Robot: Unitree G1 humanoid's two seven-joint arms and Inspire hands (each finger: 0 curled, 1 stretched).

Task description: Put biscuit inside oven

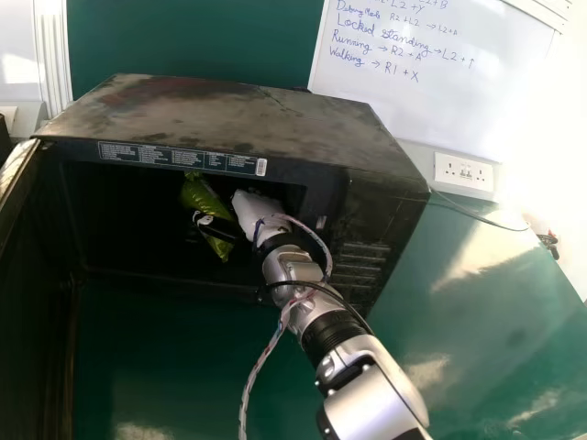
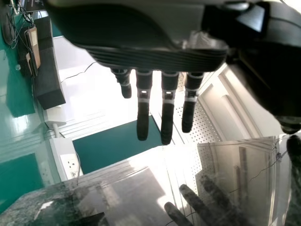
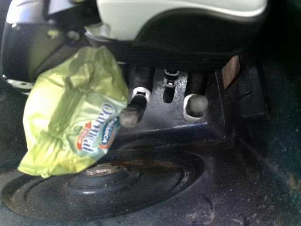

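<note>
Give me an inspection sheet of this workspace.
Surface: green table, sunlit patches.
Job's things: oven open; biscuit packet within, above the round base.
Clutter: dark box-shaped item.
Grippers: right robot hand inside oven, gripping packet; left robot hand open, fingers straight.
Cables: braided wire at right arm; thin cable near wall socket.
Surroundings: whiteboard with handwriting behind oven.

Your white-and-black right hand (image 1: 252, 209) holds a crinkled, yellow-green plastic biscuit packet (image 3: 70, 117) over the oven's dark, round, ridged metal floor (image 3: 155, 188).
</note>
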